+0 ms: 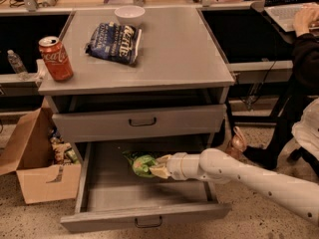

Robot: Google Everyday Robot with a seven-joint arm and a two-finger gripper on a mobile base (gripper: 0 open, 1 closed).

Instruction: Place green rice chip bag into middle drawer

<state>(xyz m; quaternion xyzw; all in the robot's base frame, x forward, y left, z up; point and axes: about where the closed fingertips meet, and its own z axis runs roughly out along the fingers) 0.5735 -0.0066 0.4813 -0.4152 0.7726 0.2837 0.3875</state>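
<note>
The green rice chip bag (pixel 141 164) is a crumpled light-green bag with a tan patch. It is inside the open middle drawer (pixel 144 220), near the back middle of its grey inside, just above or on the floor. My gripper (pixel 155 169) reaches in from the right on a white arm and is opening at the bag's right end. The drawer is pulled fully out, below the slightly open upper drawer front (pixel 142 122).
On the cabinet top (pixel 174 49) lie a dark blue chip bag (pixel 113 42), a red cola can (pixel 56 58) and a white bowl (pixel 129 14). An open cardboard box (pixel 37 163) stands on the floor at the left. A seated person (pixel 304 83) is at the right.
</note>
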